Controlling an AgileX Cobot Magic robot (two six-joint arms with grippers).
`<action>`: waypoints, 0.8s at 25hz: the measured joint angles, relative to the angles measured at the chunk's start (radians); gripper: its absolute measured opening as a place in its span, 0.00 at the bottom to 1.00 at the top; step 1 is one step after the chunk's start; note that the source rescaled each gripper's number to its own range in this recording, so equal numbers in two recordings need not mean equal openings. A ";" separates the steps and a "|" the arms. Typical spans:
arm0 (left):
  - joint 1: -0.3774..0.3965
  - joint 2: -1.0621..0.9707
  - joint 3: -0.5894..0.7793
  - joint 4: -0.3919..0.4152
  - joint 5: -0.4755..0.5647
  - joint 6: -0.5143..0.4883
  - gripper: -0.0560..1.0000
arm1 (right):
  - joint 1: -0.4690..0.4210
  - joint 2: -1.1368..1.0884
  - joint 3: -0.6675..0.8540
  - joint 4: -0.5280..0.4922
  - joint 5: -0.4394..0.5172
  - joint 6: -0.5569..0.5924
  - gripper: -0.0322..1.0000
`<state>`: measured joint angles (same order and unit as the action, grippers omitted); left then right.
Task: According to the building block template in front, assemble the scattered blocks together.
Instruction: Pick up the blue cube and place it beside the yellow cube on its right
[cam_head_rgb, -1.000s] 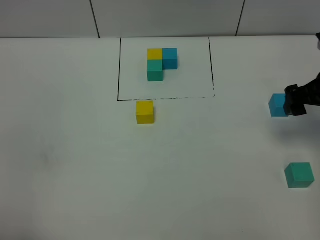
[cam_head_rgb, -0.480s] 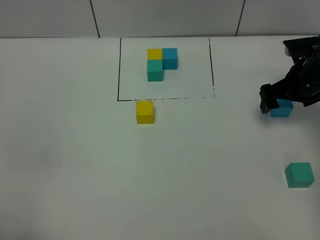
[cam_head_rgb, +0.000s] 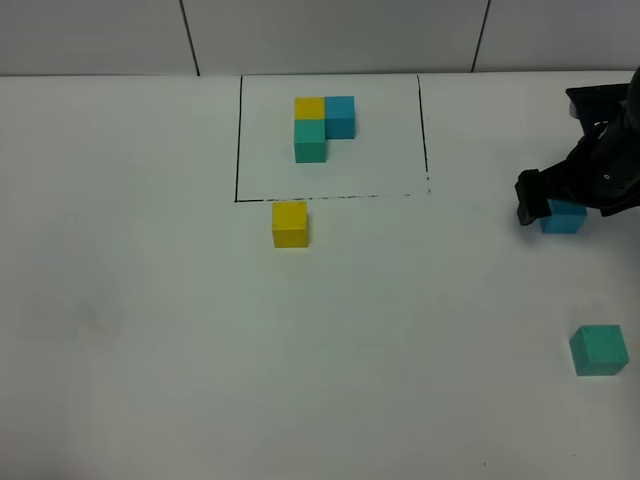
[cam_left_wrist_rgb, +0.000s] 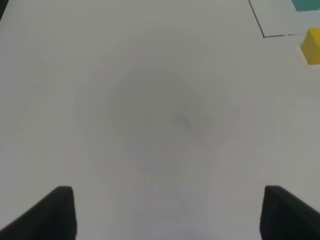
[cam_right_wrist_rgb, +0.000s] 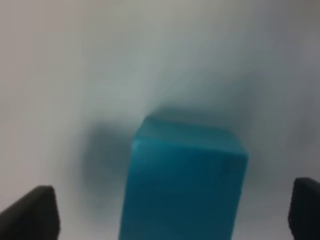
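The building block template (cam_head_rgb: 320, 125) is an L of yellow, blue and teal-green cubes inside a black-lined rectangle at the back middle. The loose yellow cube (cam_head_rgb: 290, 223) sits just in front of the frame and also shows in the left wrist view (cam_left_wrist_rgb: 312, 46). The loose blue cube (cam_head_rgb: 564, 217) is on the table at the right, partly covered by my right gripper (cam_head_rgb: 556, 203). In the right wrist view the blue cube (cam_right_wrist_rgb: 185, 175) sits between the open fingers of the right gripper (cam_right_wrist_rgb: 170, 215), with no contact visible. The loose teal-green cube (cam_head_rgb: 599, 350) lies at the front right. My left gripper (cam_left_wrist_rgb: 172, 215) is open and empty over bare table.
The white table (cam_head_rgb: 150, 300) runs to a wall at the back. The frame's black corner line (cam_left_wrist_rgb: 263, 35) shows in the left wrist view. The left arm is outside the exterior high view.
My right gripper has moved from the right side of the blue cube to over it, its fingers now either side. The cubes have stayed about where they were.
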<state>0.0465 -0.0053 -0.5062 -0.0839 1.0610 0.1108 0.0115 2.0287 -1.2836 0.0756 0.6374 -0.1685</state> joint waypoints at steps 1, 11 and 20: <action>0.000 0.000 0.000 0.000 0.000 0.000 0.71 | -0.005 0.003 -0.001 0.000 -0.003 0.002 0.87; 0.000 0.000 0.000 0.000 0.000 0.000 0.71 | -0.017 0.016 -0.002 0.000 -0.031 0.009 0.69; 0.000 0.000 0.000 0.000 0.000 0.000 0.71 | -0.018 0.064 -0.021 0.000 -0.030 0.013 0.62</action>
<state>0.0465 -0.0053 -0.5062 -0.0839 1.0614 0.1108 -0.0061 2.0925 -1.3046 0.0758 0.6071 -0.1558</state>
